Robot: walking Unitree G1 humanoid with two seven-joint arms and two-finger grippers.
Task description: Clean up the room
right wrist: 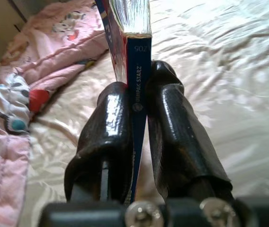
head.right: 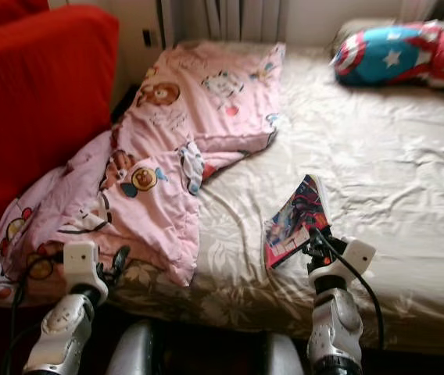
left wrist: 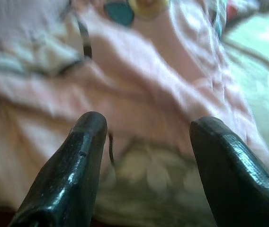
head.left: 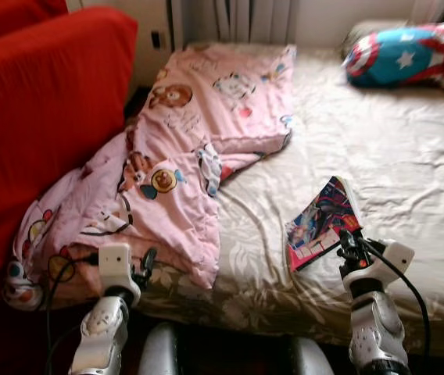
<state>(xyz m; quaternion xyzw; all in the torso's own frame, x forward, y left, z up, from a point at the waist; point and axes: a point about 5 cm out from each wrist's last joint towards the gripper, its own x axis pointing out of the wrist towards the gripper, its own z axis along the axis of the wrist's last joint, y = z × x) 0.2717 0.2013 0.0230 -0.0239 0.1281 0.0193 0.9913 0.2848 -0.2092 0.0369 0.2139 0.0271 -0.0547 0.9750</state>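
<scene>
Bed (head.left: 409, 180) under a creased, satiny beige floral sheet, curtains behind, red sofa (head.left: 42, 117) alongside. Rumpled pink cartoon-print quilt (head.left: 183, 156) draped over the near-left corner; star-patterned pillow (head.left: 402, 55) at the far end. Right gripper (right wrist: 139, 101), jaws pinching a thin glossy book (head.left: 321, 223), tilted above the sheet. Left gripper (left wrist: 146, 142), jaws spread, near the quilt's edge.

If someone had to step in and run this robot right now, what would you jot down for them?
Right gripper: shut on the thin colourful book, lifted tilted above the beige patterned bedsheet.
Left gripper: open, holding nothing, at the bed's near edge by the rumpled pink cartoon-print blanket.
Done: book picked up.
Left: put the book away; the blanket probably needs straightening. The blue-and-red star pillow lies at the head of the bed.
</scene>
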